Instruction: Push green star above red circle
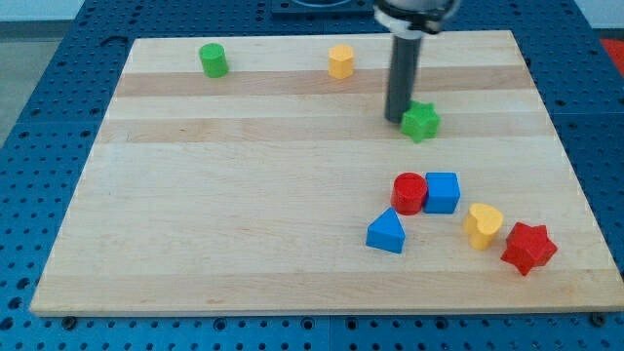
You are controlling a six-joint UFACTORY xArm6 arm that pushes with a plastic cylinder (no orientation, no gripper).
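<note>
The green star [421, 122] lies on the wooden board [244, 195] at the view's upper right. My tip [395, 119] rests on the board right at the star's left side, touching or almost touching it. The red circle [409, 193] stands lower down, almost straight below the star, with a blue cube [442, 192] against its right side.
A blue triangular block [387, 232] lies below the red circle. A yellow heart [483, 224] and a red star [528, 247] lie at the lower right. A green cylinder [213, 59] and a yellow hexagonal block [340, 61] stand near the top edge.
</note>
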